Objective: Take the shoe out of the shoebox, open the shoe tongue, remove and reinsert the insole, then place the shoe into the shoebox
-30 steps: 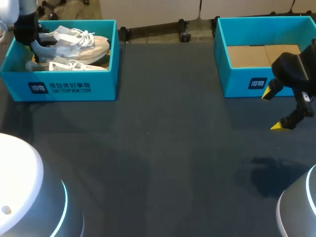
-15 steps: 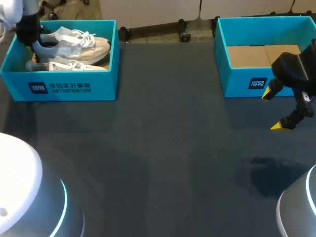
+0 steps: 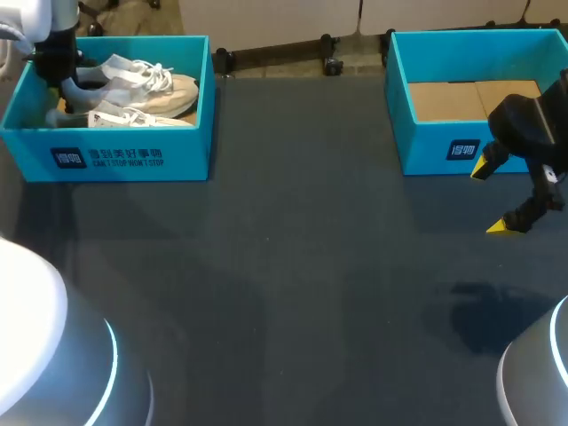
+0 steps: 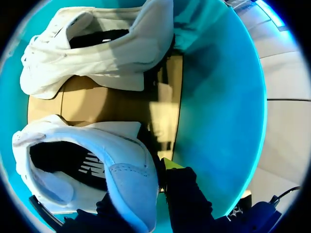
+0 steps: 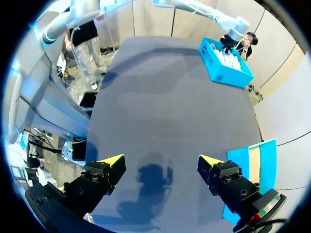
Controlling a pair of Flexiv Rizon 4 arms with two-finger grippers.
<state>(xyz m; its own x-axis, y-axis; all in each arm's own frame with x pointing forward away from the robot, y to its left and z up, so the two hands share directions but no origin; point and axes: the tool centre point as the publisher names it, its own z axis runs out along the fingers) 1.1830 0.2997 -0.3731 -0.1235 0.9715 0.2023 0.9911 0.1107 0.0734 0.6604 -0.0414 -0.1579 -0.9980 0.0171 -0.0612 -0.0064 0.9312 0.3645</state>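
1. My left gripper has its fingers clamped on the heel of the farther shoe, with the heel between them.
2. That shoe sits inside the shoebox, with a second shoe nearer to me.
3. My right gripper hangs over the table, its fingers wide apart and holding nothing.

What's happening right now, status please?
Left gripper shut on shoe at heel, inside shoebox. Right gripper open above table. Second shoe alongside in box.

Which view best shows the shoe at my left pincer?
Left wrist view: the shoe fills it, heel clamped in the left pincer. Head view shows it small in the shoebox, partly behind the arm. Right wrist view shows only the distant shoebox.
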